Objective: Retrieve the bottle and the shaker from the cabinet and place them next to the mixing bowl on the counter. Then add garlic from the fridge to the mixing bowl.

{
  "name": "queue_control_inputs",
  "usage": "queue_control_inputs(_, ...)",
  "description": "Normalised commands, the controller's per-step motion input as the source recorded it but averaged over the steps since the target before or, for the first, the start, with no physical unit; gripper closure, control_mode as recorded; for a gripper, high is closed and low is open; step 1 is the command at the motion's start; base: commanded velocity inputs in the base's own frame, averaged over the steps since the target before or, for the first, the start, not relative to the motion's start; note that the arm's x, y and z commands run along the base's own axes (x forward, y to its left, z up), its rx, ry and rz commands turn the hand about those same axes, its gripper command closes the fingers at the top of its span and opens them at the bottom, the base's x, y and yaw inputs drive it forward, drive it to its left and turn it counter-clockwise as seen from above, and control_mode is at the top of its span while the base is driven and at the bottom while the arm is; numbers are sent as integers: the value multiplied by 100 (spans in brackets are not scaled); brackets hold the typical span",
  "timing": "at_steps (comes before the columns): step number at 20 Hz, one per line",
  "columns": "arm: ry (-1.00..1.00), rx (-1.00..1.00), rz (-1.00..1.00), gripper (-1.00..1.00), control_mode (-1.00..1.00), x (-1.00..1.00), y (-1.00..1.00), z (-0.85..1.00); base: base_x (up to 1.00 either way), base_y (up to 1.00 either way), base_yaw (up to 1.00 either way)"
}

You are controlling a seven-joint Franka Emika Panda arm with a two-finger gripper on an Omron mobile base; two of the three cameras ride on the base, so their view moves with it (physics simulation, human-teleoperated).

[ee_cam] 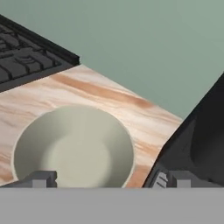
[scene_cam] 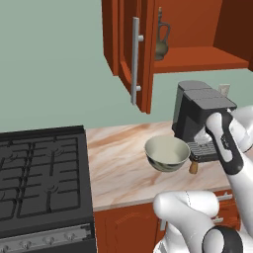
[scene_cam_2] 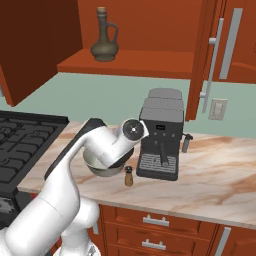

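The claw [ee_cam: 105, 178] hangs wide and empty over the pale round mixing bowl [ee_cam: 73, 146]. The small brown shaker [scene_cam_2: 129, 176] stands beside it on the marbled worktop [scene_cam_2: 215, 175]; the dark handled bottle [scene_cam_2: 104, 37] waits on the cabinet shelf [scene_cam_2: 150, 64], likely next.

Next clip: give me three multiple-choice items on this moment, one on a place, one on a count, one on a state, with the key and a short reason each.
1. Where is the bottle?
A. on the cabinet shelf
B. inside the mixing bowl
C. on the stove

2. How many things stand on the open cabinet shelf?
A. one
B. two
C. three

3. How is the gripper?
A. shut on the shaker
B. open, holding nothing
C. shut on the bowl rim

Key: 1 A, it stands upright on the shelf. 2 A, the bottle alone; the shaker is on the counter beside the mixing bowl. 3 B, the fingertips stand wide apart above the bowl.
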Motion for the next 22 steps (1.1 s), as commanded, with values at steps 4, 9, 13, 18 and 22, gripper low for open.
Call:
queue_control_inputs(4, -7, 4, -22, -100, -100, 5, 4, 51, 0, 0, 0)
queue_control_inputs(9, -13, 1, -38, -100, -100, 63, 44, 10, 0, 0, 0)
queue_control_inputs(13, -4, 0, -45, -100, -100, 40, 47, 11, 0, 0, 0)
queue_control_inputs(18, 0, 1, -4, -100, -100, -12, 2, 66, 0, 0, 0)
queue_control_inputs(22, 0, 3, 4, -100, -100, -32, -2, 65, 0, 0, 0)
